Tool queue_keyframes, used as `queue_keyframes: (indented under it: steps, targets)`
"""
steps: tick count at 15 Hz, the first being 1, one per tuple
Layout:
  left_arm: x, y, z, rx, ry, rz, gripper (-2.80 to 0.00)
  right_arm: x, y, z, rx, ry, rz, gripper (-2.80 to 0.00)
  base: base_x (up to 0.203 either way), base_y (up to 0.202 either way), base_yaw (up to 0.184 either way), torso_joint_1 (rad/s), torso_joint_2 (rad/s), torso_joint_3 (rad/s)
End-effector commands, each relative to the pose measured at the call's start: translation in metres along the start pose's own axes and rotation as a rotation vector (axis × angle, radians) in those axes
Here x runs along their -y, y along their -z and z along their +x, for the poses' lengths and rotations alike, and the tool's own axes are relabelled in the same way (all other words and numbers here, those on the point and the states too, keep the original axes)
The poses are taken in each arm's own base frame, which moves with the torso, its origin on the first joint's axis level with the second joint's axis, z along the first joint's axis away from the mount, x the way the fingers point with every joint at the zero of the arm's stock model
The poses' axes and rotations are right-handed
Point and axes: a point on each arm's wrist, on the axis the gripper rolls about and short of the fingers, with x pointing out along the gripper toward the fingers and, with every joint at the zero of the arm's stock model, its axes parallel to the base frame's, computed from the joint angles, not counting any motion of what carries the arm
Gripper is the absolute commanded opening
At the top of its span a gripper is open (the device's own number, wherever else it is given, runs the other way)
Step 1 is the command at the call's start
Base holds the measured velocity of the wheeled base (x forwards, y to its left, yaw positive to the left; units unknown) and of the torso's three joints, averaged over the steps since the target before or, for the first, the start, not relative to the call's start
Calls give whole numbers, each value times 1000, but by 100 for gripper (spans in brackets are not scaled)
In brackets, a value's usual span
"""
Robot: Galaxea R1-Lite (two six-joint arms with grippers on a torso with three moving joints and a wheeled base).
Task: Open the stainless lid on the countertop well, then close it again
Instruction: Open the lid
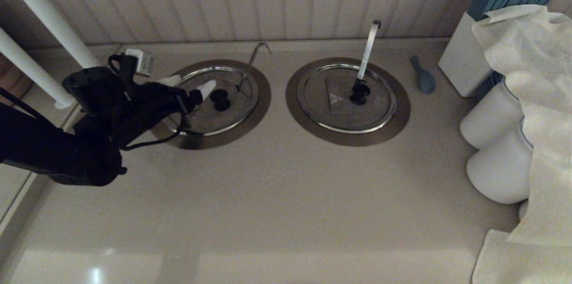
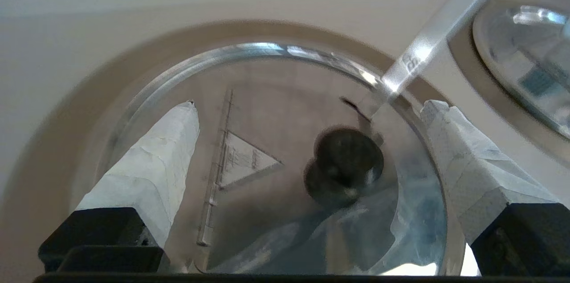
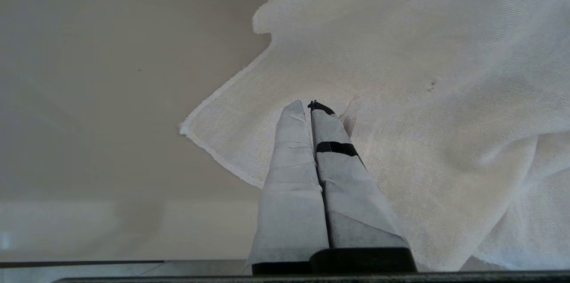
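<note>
Right gripper (image 3: 311,107) parked low over a white cloth (image 3: 423,96), fingers pressed together, gripping nothing. Further in, left gripper (image 2: 307,109) hovering above the stainless lid (image 1: 203,116), fingers (image 2: 156,158) spread wide either side of the black knob (image 1: 220,99), not touching it. Lid seated flat in the countertop well (image 1: 257,103) at the worktop's (image 1: 277,203) far left. Behind, thin grey hooked handle (image 1: 255,58) rising at the lid's far edge; twin lid (image 1: 346,103) just beside, to the right.

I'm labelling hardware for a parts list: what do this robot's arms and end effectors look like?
The left arm is matte black and bulky, with looping black cables. The left end effector has two tapered fingers wrapped in white tape on black mounts. The right end effector matches, with a black band.
</note>
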Motion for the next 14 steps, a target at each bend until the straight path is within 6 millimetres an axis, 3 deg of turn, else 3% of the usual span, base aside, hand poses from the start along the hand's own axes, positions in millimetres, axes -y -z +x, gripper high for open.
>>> queue_keyframes:
  steps: [1,5,14]
  targets:
    - [4,8,0,-20,14,24,0,0,0,0,0,-2,-1,-280,0,0,0,0,0,0]
    - [4,29,1,-73,44,149,0,0,0,0,0,0,-1,-280,0,0,0,0,0,0]
    - [11,45,10,-79,59,154,0,0,0,0,0,-2,-1,-280,0,0,0,0,0,0]
